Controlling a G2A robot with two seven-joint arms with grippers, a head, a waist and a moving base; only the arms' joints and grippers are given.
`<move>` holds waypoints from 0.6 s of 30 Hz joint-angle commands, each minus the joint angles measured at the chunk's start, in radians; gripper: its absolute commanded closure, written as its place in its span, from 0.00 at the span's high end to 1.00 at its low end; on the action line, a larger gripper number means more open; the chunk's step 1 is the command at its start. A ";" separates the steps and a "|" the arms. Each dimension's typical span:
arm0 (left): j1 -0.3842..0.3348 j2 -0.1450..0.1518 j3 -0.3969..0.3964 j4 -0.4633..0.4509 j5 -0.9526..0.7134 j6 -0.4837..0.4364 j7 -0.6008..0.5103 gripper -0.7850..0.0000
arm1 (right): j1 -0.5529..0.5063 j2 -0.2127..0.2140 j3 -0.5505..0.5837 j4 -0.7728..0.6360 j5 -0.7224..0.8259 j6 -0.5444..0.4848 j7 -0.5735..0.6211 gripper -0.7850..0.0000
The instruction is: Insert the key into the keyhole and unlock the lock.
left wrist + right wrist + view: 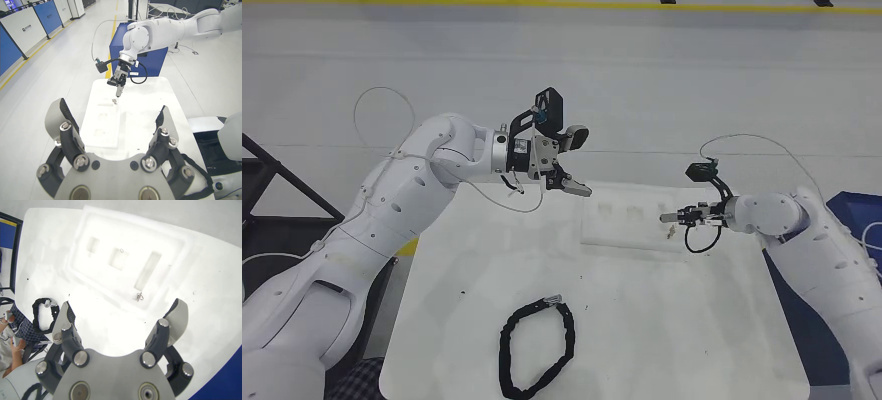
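Observation:
A small silver key (670,232) lies on the white foam tray (627,238), at the end of its long recess near the tray's right edge; it is also seen as key (139,297) and key (114,101). My right gripper (670,216) hovers just above and behind the key, open and empty, shown as right gripper (122,306). The black chain lock (535,345) lies curled at the table's front; its metal lock body (47,303) is at one end. My left gripper (580,160) hangs open and empty above the table's back edge.
The foam tray (105,289) has three shallow recesses; a tiny ring (121,250) lies in the middle one. A blue cabinet (138,56) stands off the table's right side. The white table (692,330) has bare room between tray and lock.

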 commanded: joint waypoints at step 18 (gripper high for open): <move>0.000 0.000 0.000 0.000 0.000 0.000 0.000 1.00 | 0.158 -0.148 -0.192 0.327 0.037 -0.089 0.061 1.00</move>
